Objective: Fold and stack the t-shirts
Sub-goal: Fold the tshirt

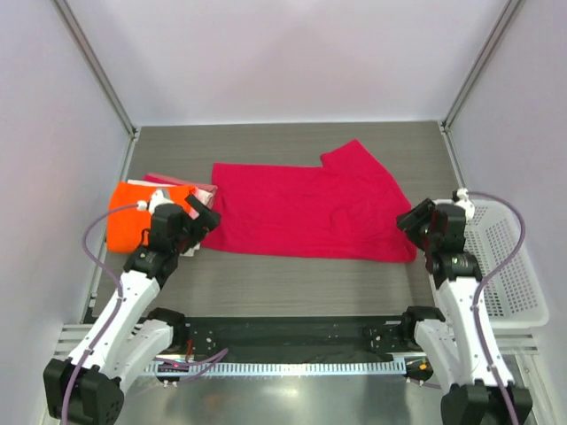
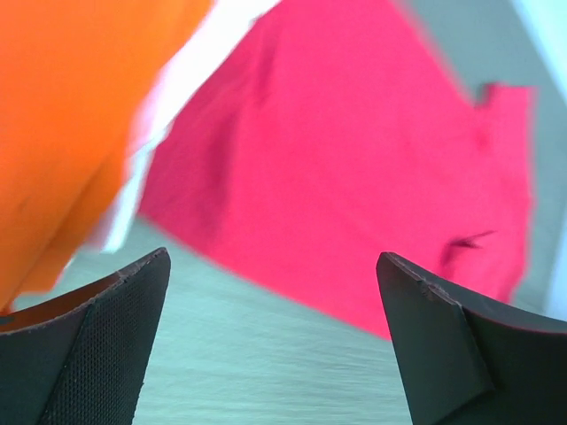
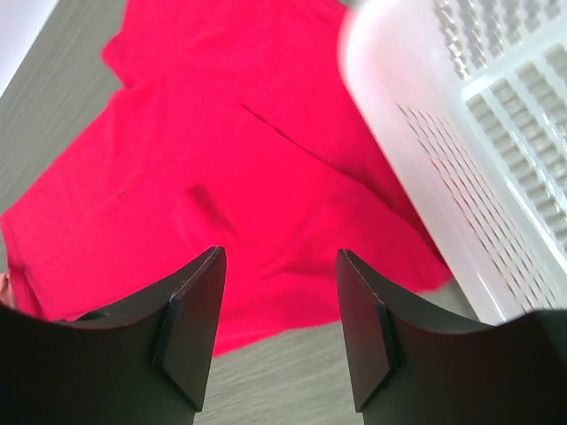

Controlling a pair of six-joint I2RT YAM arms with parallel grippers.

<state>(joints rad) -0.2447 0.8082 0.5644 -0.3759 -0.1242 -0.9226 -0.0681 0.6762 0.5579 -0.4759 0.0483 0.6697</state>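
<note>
On the grey table (image 1: pixel 292 279), a large crimson-red cloth t-shirt (image 1: pixel 310 208) lies spread. At its nine o'clock the left gripper (image 1: pixel 202 215) gapes wide; at three o'clock the right gripper (image 1: pixel 412 220) stands half-parted. Both are empty.

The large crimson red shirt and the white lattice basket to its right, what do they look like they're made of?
Large crimson red shirt: soft cloth, likely a knit, with a matte look; it lies limp with creases and a folded-over corner. White lattice basket: probably moulded plastic, smooth with a slight sheen; it has a rigid rim and regular slotted walls.
</note>
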